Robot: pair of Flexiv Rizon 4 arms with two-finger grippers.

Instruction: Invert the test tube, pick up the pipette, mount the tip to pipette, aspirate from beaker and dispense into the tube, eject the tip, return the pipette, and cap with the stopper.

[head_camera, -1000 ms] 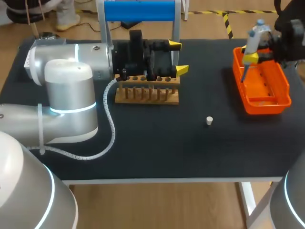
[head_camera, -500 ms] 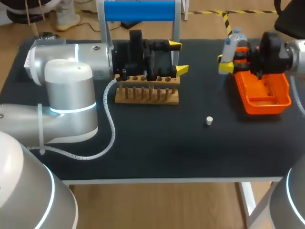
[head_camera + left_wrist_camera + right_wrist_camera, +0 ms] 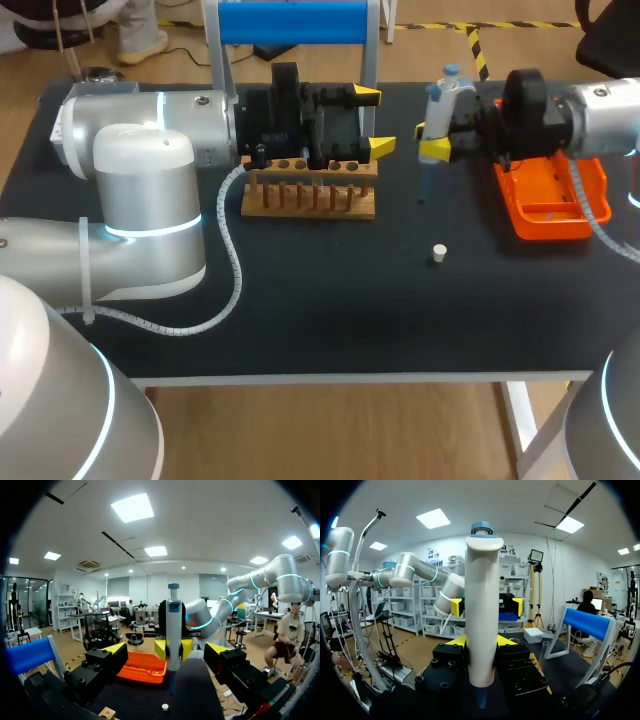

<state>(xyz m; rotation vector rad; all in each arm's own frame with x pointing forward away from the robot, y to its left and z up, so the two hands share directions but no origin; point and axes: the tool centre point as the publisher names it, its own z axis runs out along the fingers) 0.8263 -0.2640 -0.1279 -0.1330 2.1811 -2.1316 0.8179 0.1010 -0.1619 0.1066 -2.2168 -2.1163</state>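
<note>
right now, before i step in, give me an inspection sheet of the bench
surface: black tabletop, no spills seen
job's things: white and blue pipette held upright above the table, between the wooden tube rack and the orange plastic tray; small white stopper loose on the table
clutter: blue bar on a white frame behind the rack
jaws: left jaws open over the rack; right jaws shut on the pipette
cables: white spiral-wrapped cable draped beside the left arm
surroundings: a person and a chair beyond the far side of the table
</note>
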